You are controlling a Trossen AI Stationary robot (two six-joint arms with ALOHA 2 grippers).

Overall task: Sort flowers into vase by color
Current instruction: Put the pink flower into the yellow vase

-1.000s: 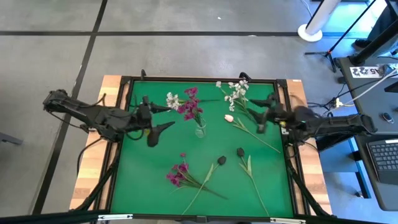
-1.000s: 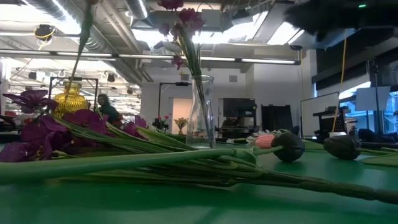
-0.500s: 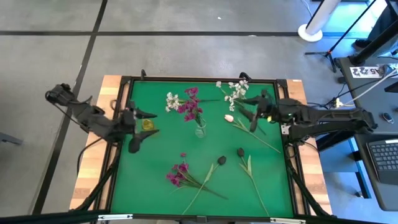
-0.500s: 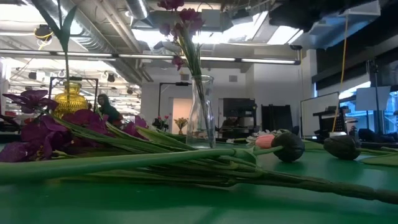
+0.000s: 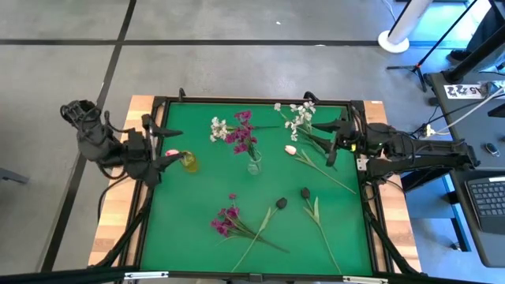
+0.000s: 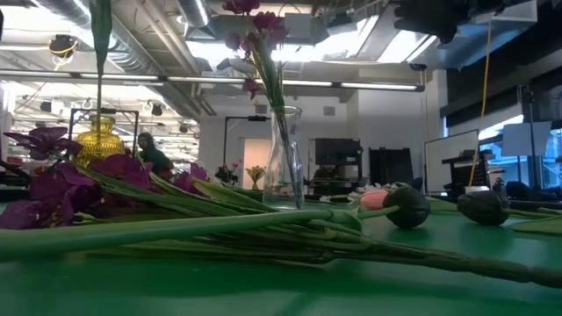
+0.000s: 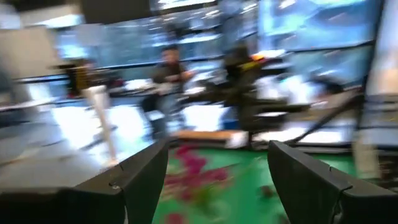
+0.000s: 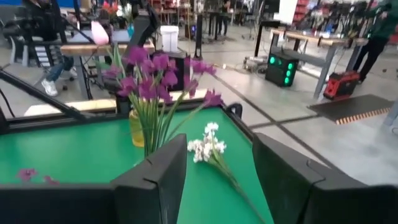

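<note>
Two grippers sit at opposite table edges in the high view: the left gripper, fingers spread wide, pulls away empty from the pink tulip in the yellow vase; the right gripper hovers beside the white sprigs. Magenta flowers stand in the clear vase between them. Low view: purple sprigs lie flat on the green mat. Right wrist view: its fingers are parted and empty, a white sprig just ahead. No writing is readable.
</note>
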